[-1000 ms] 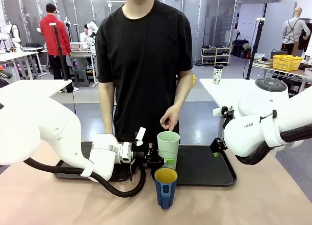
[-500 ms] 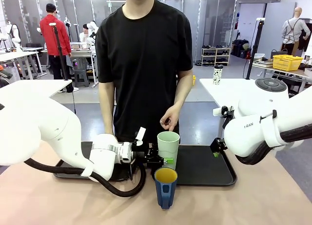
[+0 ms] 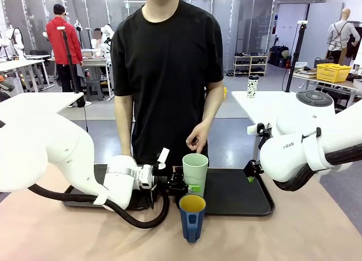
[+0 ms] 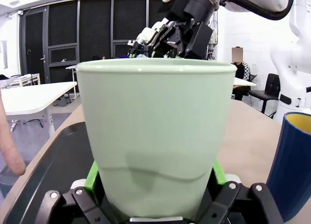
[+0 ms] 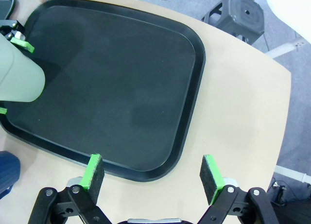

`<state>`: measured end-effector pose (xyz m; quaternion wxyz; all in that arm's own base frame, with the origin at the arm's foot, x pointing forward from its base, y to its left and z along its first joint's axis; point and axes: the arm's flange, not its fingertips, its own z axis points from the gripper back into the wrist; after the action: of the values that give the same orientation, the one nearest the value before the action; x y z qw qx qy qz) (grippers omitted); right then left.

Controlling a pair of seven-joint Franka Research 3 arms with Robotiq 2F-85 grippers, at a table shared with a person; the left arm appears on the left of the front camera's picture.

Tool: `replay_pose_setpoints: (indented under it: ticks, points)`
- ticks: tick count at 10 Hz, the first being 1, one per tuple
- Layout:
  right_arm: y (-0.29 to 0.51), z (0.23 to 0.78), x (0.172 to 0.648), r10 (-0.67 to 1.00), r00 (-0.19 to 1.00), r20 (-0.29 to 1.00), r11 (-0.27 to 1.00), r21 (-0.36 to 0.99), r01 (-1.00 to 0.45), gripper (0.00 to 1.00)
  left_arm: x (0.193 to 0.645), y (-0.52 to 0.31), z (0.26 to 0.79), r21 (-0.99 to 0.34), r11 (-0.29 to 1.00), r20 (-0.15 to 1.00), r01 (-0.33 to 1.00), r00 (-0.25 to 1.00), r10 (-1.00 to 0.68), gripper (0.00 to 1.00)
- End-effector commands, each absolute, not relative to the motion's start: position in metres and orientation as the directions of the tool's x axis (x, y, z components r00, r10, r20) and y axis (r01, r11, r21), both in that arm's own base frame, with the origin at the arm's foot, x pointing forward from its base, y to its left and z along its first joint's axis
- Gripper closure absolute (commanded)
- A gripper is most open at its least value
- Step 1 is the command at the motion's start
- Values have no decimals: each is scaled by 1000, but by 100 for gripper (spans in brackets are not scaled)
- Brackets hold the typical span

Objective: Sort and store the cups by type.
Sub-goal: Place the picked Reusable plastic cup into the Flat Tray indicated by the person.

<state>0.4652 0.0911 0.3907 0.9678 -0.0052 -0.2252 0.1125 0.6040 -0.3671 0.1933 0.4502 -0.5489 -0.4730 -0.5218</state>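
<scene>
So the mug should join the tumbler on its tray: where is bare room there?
That tray is bare from the tumbler across to its right rim, under the open right gripper. Crowded at its left end: the tumbler, the left gripper around it, the mug just in front. The table right of the mug is bare too.

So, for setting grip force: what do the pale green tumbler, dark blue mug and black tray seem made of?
The tall pale mint-green handleless tumbler looks like plastic: matte, thin even wall. The short dark blue handled mug with yellow inside seems plastic, though matte ceramic is possible. The black tray looks like dull moulded plastic with a raised rim.
</scene>
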Motion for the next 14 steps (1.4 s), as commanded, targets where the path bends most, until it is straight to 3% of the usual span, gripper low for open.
replay_pose_setpoints:
  ticks: [1,14]
  points:
    - [91,391,464,228,870,436,973,-64,-223,0,611,-361,183,-10,-155,1000,988,14,27,0]
    - [91,391,464,228,870,436,973,-64,-223,0,579,-305,210,45,-55,995,997,-50,-92,0]
